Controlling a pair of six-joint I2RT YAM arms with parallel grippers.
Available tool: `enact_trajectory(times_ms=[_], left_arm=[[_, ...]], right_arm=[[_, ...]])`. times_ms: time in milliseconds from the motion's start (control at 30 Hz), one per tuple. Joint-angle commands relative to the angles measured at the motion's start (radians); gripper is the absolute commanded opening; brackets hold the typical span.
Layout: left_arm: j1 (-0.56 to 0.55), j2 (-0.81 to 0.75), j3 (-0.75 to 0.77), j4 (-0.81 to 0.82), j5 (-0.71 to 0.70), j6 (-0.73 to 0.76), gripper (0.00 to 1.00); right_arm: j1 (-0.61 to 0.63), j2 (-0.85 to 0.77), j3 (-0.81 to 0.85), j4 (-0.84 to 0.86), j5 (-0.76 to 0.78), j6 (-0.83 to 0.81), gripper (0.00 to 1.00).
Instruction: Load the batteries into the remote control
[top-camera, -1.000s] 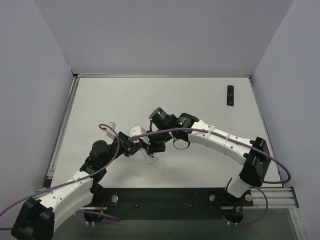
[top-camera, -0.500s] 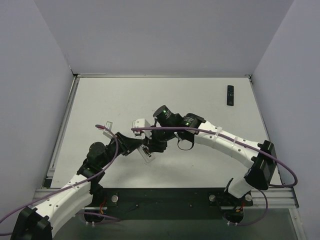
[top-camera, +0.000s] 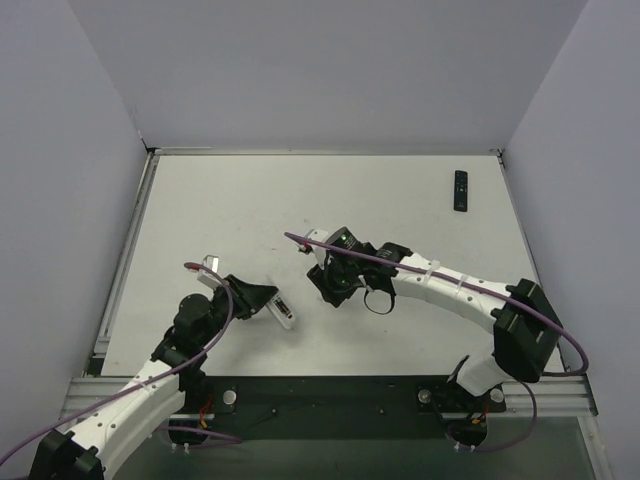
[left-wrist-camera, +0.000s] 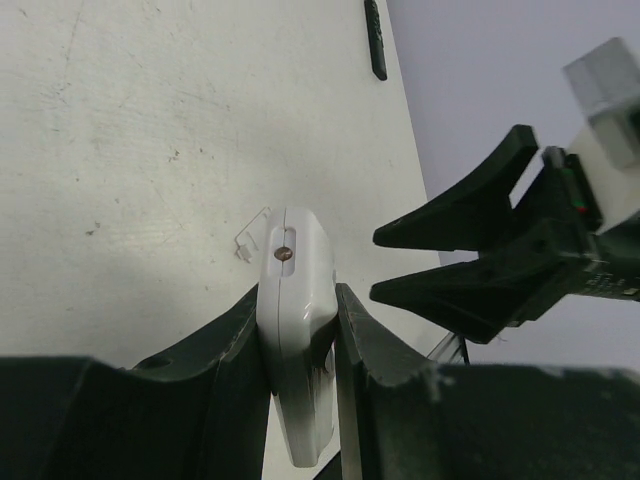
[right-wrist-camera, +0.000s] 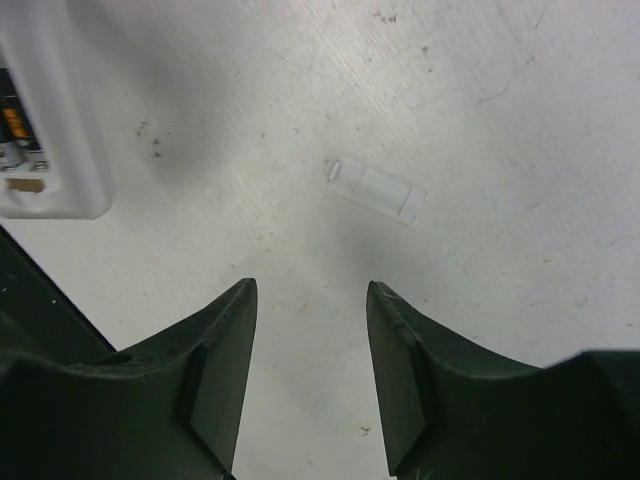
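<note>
At the middle of the bench (top-camera: 200, 200), my left tool (left-wrist-camera: 297, 292) is pinched on the white remote (left-wrist-camera: 296, 250), its fingers pressed against both sides. In the remote's open compartment what looks like a battery (right-wrist-camera: 14, 128) shows, cut off by the view's edge. My right tool (right-wrist-camera: 310, 292) hangs spread and empty nearby, over a small clear cover (right-wrist-camera: 377, 190) lying on the bench. A black remote (top-camera: 460, 190) lies well apart.

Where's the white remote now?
The white remote is clamped in the left gripper, left of centre in the top view, the open right gripper just beside it.
</note>
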Motion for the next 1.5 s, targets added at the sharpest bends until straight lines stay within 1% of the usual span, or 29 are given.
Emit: enact_trajectory(times_ms=[0, 200, 233, 267, 367, 433, 467, 500, 533, 567, 600, 633, 700, 800, 1067, 1267, 1367, 1400, 1467], left_arm=[[0.006, -0.058, 0.003, -0.043, -0.066, 0.03, 0.0], [0.006, -0.107, -0.019, -0.074, -0.089, 0.019, 0.0], [0.006, -0.104, -0.02, -0.074, -0.09, 0.017, 0.0], [0.006, -0.105, -0.022, -0.074, -0.09, 0.017, 0.0], [0.006, -0.096, -0.029, -0.066, -0.093, 0.008, 0.0], [0.006, -0.085, -0.034, -0.055, -0.098, 0.002, 0.0], [0.006, -0.082, -0.035, -0.051, -0.098, 0.002, 0.0], [0.006, -0.078, -0.034, -0.048, -0.101, 0.002, 0.0], [0.006, -0.072, -0.034, -0.046, -0.101, 0.003, 0.0], [0.006, -0.07, -0.034, -0.044, -0.099, 0.002, 0.0], [0.004, -0.067, -0.034, -0.038, -0.096, 0.002, 0.0], [0.006, -0.065, -0.034, -0.037, -0.096, -0.001, 0.0], [0.006, -0.065, -0.034, -0.029, -0.096, -0.009, 0.0], [0.006, -0.067, -0.032, -0.015, -0.093, -0.021, 0.0], [0.004, -0.078, -0.035, 0.009, -0.083, -0.058, 0.0], [0.004, -0.081, -0.035, 0.031, -0.069, -0.076, 0.0], [0.004, -0.084, -0.031, 0.035, -0.061, -0.078, 0.0], [0.003, -0.084, -0.031, 0.034, -0.058, -0.078, 0.0], [0.004, -0.085, -0.031, 0.029, -0.053, -0.076, 0.0]], right_arm=[[0.002, 0.086, -0.015, 0.082, 0.105, 0.155, 0.43], [0.003, 0.201, 0.004, 0.139, 0.099, 0.222, 0.41], [0.003, 0.21, 0.011, 0.145, 0.094, 0.228, 0.38], [0.003, 0.221, 0.014, 0.145, 0.084, 0.233, 0.38], [0.008, 0.209, 0.01, 0.182, -0.011, 0.258, 0.41], [0.011, 0.186, -0.013, 0.208, -0.048, 0.29, 0.51], [0.012, 0.152, -0.027, 0.249, -0.062, 0.305, 0.57], [0.014, 0.134, -0.041, 0.272, -0.082, 0.331, 0.67], [0.015, 0.115, -0.055, 0.288, -0.109, 0.35, 0.7], [0.018, 0.083, -0.077, 0.349, -0.126, 0.362, 0.73], [0.021, 0.074, -0.084, 0.369, -0.143, 0.371, 0.78], [0.024, 0.06, -0.087, 0.383, -0.174, 0.379, 0.8], [0.047, 0.063, -0.076, 0.406, -0.186, 0.379, 0.84], [0.08, 0.09, -0.044, 0.415, -0.197, 0.37, 0.85], [0.13, 0.19, 0.039, 0.404, -0.203, 0.354, 0.86], [0.155, 0.244, 0.091, 0.339, -0.122, 0.301, 0.86], [0.161, 0.258, 0.096, 0.323, -0.108, 0.279, 0.76], [0.163, 0.259, 0.097, 0.315, -0.102, 0.273, 0.68], [0.169, 0.259, 0.106, 0.274, -0.084, 0.245, 0.57]])
